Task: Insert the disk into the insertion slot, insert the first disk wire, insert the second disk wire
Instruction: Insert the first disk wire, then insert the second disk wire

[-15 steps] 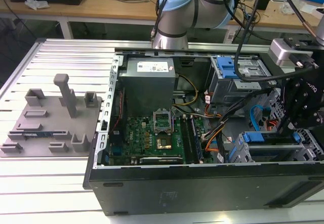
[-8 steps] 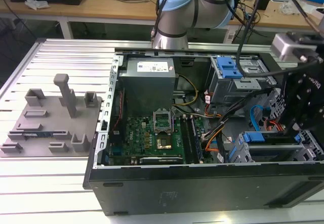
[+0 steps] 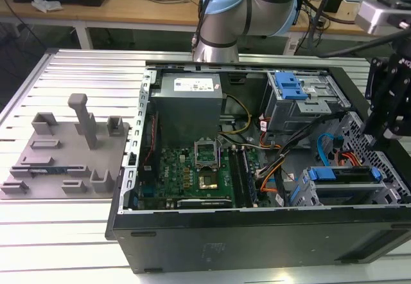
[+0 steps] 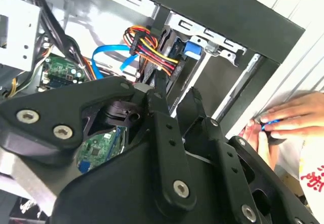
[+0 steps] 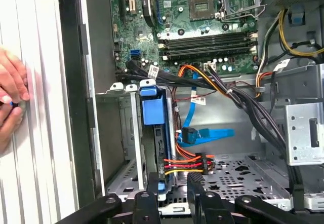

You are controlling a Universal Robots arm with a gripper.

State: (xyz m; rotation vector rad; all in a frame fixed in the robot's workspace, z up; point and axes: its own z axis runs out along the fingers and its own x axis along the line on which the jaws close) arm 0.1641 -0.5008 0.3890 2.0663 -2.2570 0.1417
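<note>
The disk [image 5: 153,113] sits in its blue frame inside the insertion slot [image 5: 124,150], a grey metal cage in the open computer case [image 5: 71,82]. The gripper [image 5: 174,179] is close to the end of the disk, and its two black fingers [image 5: 195,181] are apart, with nothing between them. The first disk wire [image 5: 186,164] lies just beside the disk. The second disk wire [image 5: 194,116] bends near it. The green board [image 5: 202,26] lies past the wires. Outside the case, a person's hands hold a small black and blue thing at the white table [image 5: 45,143].
</note>
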